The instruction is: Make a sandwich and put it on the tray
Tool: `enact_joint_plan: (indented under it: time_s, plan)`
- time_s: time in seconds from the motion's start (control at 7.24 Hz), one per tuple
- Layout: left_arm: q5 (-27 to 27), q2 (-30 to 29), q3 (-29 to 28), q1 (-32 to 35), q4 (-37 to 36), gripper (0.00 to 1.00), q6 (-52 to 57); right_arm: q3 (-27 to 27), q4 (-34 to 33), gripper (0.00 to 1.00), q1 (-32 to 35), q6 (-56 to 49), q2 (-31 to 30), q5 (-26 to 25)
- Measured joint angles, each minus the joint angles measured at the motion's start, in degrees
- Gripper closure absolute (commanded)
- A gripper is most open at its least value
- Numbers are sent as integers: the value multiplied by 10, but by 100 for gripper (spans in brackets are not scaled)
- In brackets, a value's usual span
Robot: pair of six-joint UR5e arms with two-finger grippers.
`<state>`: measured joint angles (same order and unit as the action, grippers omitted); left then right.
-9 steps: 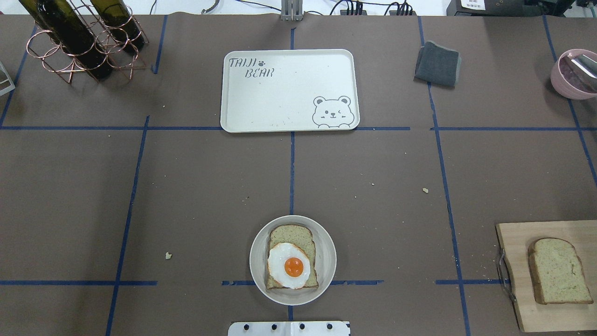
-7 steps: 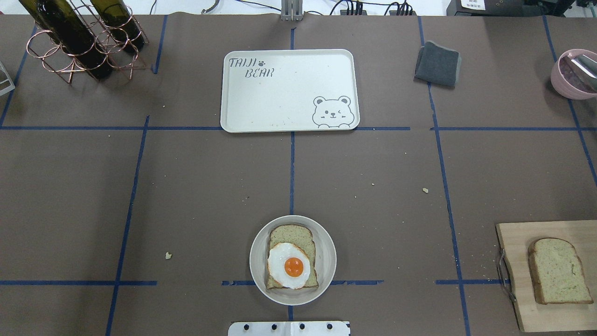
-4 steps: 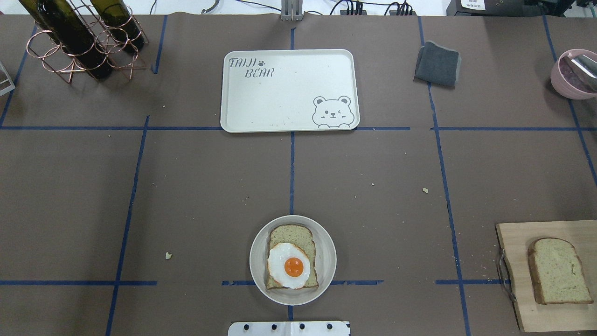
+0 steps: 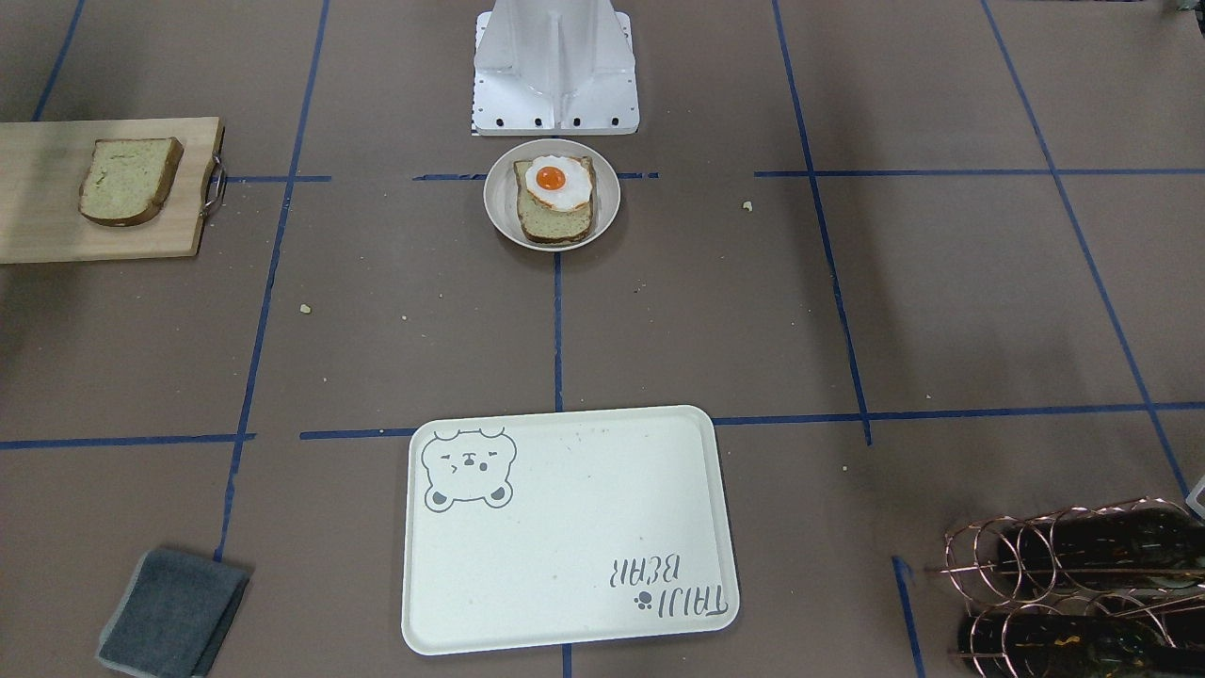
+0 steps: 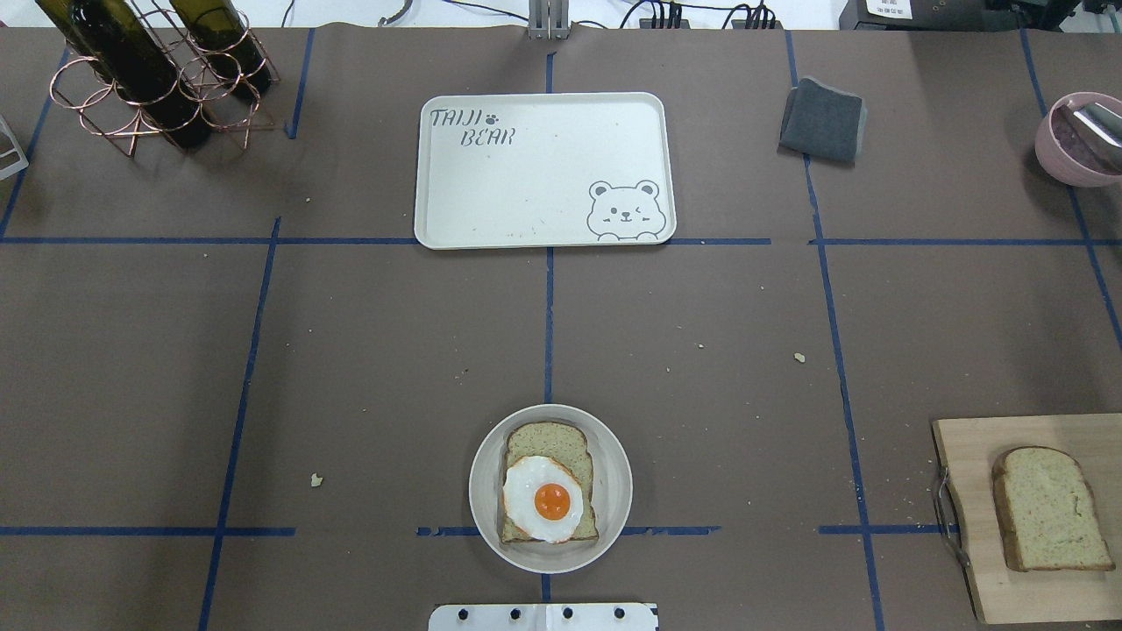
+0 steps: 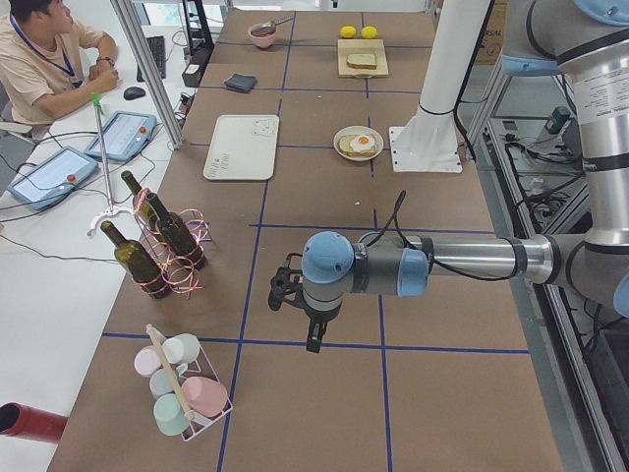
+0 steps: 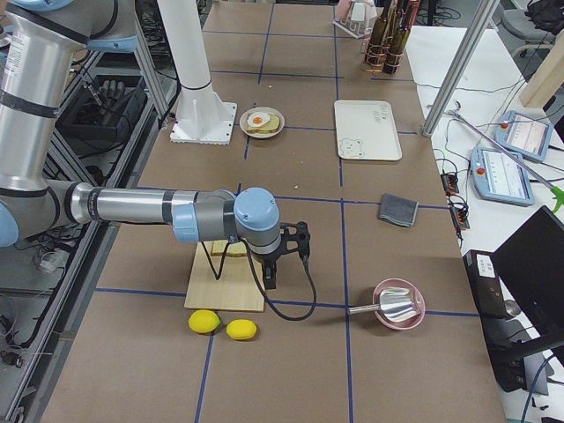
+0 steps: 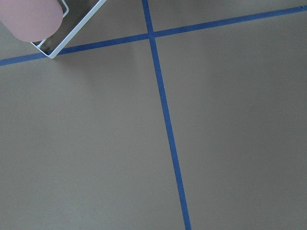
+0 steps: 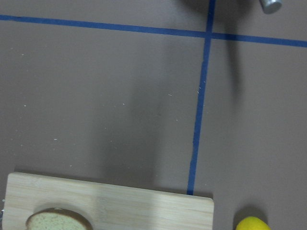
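Sandwich (image 5: 550,491) is half-built: one bread slice with a fried egg (image 5: 543,499) on top, lying in a white bowl (image 5: 617,456). The bowl sits on the centre tape line, straight back from the tray (image 5: 526,175) toward the robot and well apart from it. The sandwich is not yet on the tray.

The second slice (image 5: 1049,508) lies flat on a wooden board (image 5: 969,456), nearer the robot than the tray and far to the robot's right of it. Judgement: the parts are laid apart so that the arm on that side can fetch the top slice. Capping the egg looks like the step in hand.

- Left gripper (image 6: 313,341): hangs high over bare paper, far to the robot's left of the tray, past the bottle rack (image 5: 158,79). Cannot tell how wide the fingers stand, but it carries nothing.
- Right gripper (image 7: 270,280): hangs over the board, far to the robot's right of the tray. Same limit on the fingers, cannot tell, but it carries nothing.

Surface is brown paper gridded with blue tape, with scattered crumbs. A grey cloth (image 5: 822,120) lies to the robot's right of the tray, near it. Beyond the tray an operator (image 6: 44,59) sits at a bench with tablets.
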<state>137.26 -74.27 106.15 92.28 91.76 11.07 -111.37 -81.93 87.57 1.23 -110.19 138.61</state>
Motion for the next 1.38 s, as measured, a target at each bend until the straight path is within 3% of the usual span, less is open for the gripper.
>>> enact_joint_plan:
  time_s: [0.28, 0.55, 0.83, 0.97, 1.38]
  plan:
    - [0, 0, 1, 0, 0, 0, 0, -25, 77, 8, -67, 110, -19, -3]
    - [0, 0, 1, 0, 1, 0, 0, -11, 259, 17, -128, 271, -78, -7]
    - [0, 0, 0, -1, 1, 0, 0, 62, 464, 17, -182, 393, -105, -19]
    - [0, 0, 0, -1, 1, 0, 0, 83, 533, 17, -217, 443, -114, -32]
    - [1, 0, 0, -1, 1, 0, 0, 95, 633, 18, -366, 547, -138, -119]
